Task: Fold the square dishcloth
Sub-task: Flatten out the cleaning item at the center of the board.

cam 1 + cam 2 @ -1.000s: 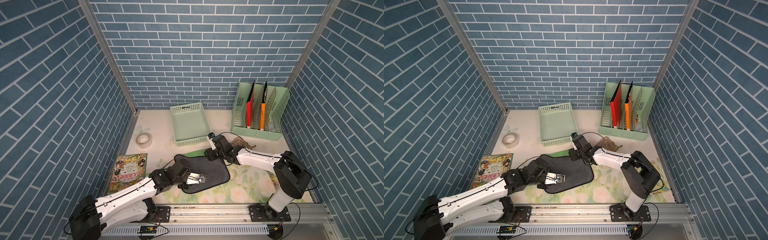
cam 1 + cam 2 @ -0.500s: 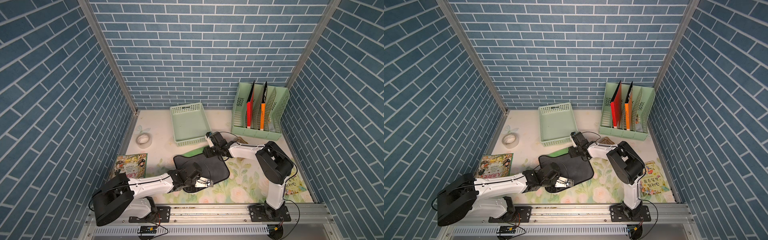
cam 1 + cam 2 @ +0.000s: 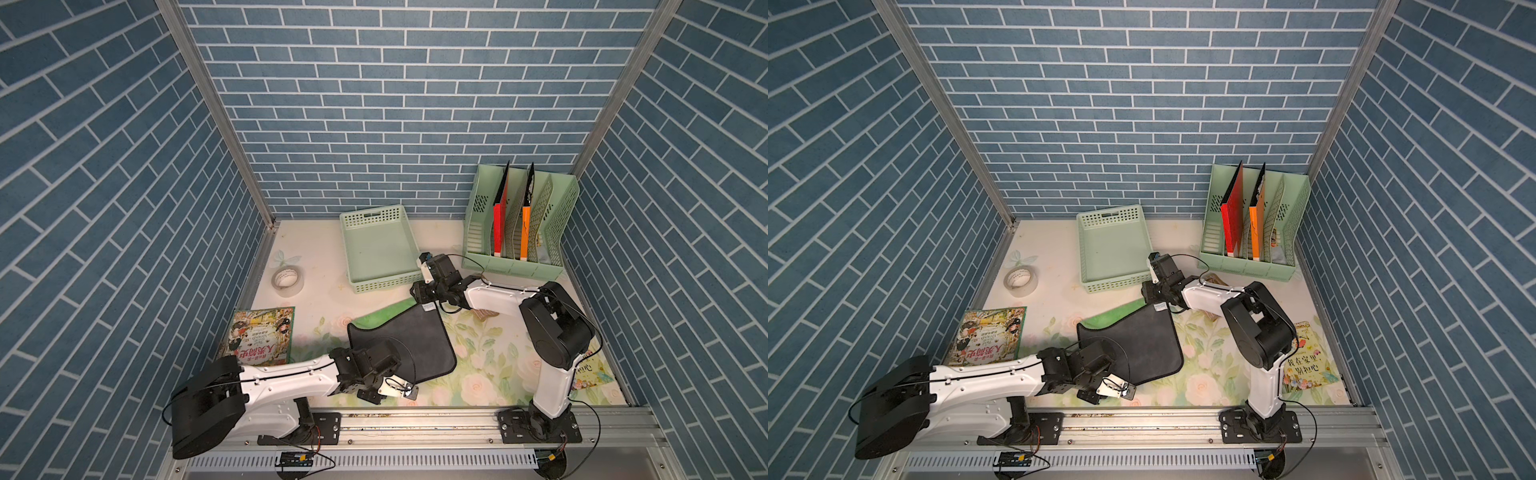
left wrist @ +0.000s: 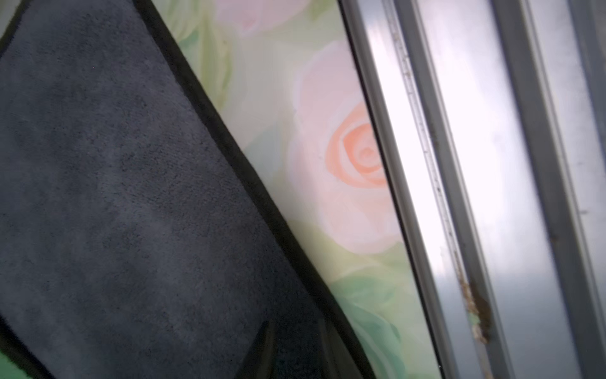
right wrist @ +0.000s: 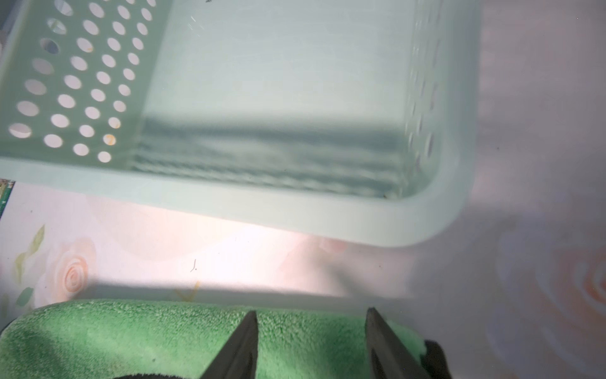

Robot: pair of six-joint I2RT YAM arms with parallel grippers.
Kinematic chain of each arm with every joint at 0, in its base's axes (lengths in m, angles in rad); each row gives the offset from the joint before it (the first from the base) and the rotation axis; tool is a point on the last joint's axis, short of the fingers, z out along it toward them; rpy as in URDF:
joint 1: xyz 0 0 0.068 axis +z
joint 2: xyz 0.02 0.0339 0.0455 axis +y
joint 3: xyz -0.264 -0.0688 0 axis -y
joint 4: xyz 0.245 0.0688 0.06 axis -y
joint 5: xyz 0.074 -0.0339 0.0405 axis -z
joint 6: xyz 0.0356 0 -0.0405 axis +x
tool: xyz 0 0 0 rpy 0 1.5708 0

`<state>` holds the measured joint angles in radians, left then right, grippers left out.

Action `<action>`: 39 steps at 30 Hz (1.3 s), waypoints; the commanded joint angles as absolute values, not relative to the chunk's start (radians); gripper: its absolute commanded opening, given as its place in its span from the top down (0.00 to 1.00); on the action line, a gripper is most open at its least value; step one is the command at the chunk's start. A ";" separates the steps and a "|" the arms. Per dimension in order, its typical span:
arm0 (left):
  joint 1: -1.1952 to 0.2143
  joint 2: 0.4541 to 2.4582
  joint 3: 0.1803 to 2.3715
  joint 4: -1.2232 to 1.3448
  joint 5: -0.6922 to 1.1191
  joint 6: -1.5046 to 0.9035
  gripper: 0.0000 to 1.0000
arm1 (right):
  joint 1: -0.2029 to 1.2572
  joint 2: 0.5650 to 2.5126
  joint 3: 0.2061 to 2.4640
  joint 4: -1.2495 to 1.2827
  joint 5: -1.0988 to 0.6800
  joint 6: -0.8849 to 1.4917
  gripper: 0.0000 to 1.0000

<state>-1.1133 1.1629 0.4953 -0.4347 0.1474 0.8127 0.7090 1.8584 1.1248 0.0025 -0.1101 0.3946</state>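
The square dishcloth (image 3: 409, 345) (image 3: 1138, 345) lies dark grey side up on the flowered table, with a strip of its green side (image 3: 376, 319) turned up along the far edge. My left gripper (image 3: 388, 376) (image 3: 1106, 374) sits low at the cloth's near edge. In the left wrist view its jaws stand a narrow gap apart over the grey cloth (image 4: 114, 197) beside the black hem. My right gripper (image 3: 417, 296) (image 3: 1148, 297) is at the far right corner. It (image 5: 311, 311) is open, both fingers over the green fold (image 5: 147, 334).
A mint basket (image 3: 386, 283) (image 5: 295, 213) stands just behind the right gripper. A tape roll (image 3: 287, 280) and a picture book (image 3: 262, 336) lie at the left. A file holder (image 3: 519, 224) stands at the back right and another book (image 3: 1304, 365) lies front right. A metal rail (image 4: 459, 164) runs along the front.
My left gripper has swung from over the cloth's middle down to its near edge and narrowed its jaws. The right gripper has shifted only slightly at the far corner by the basket.
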 commanded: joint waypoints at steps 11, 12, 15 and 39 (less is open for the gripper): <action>-0.842 0.952 0.550 -0.342 0.103 0.894 0.69 | 0.813 1.570 0.883 0.049 -0.086 0.402 0.49; -0.787 0.976 0.544 -0.308 0.113 0.909 0.69 | 0.819 1.567 0.862 0.050 -0.083 0.406 0.51; -0.684 1.053 0.535 -0.255 0.090 0.972 0.69 | 0.832 1.577 0.795 0.070 -0.081 0.420 0.55; -0.567 1.287 0.556 -0.073 0.010 1.034 0.87 | 0.962 1.455 0.599 0.027 0.027 0.482 0.64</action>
